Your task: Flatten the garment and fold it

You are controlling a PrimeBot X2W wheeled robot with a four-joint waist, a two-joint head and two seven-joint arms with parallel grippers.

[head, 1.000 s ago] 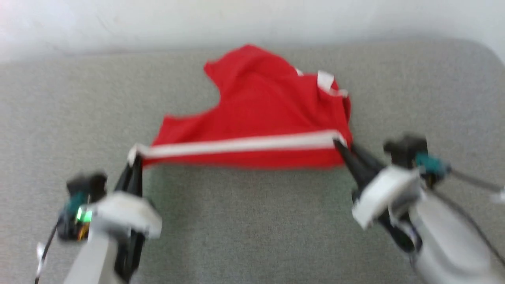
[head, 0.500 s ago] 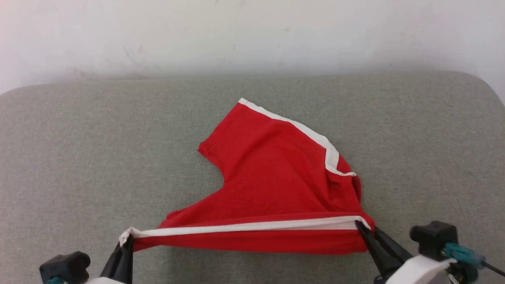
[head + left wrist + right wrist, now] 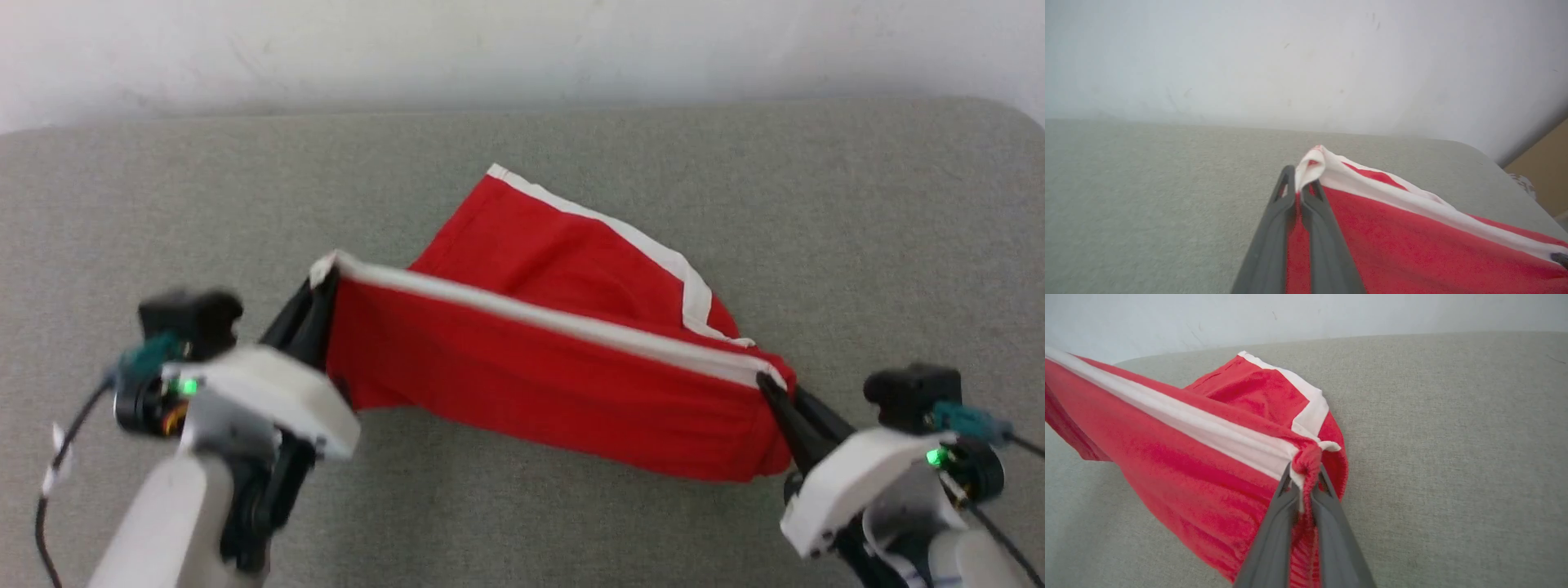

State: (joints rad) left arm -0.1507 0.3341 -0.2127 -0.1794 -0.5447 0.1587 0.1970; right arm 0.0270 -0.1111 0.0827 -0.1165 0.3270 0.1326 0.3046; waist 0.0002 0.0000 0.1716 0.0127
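The left claw point(image 3: 321, 282) has carried its end forward, slanting the white stripe point(image 3: 555, 321). It and the right claw point(image 3: 768, 384) pinch the thin red garment point(image 3: 539, 371) taut; its far leg point(image 3: 547, 245) lies on the woven grey desk point(image 3: 163, 204).

garment point(image 3: 531, 376) on cushioned surface point(image 3: 163, 204) before wall point(image 3: 522, 49), left end in jaws of left gripper point(image 3: 320, 282), right end in right gripper point(image 3: 769, 384)

left fingers point(image 3: 299, 323), right fingers point(image 3: 798, 416) grip garment point(image 3: 531, 367)
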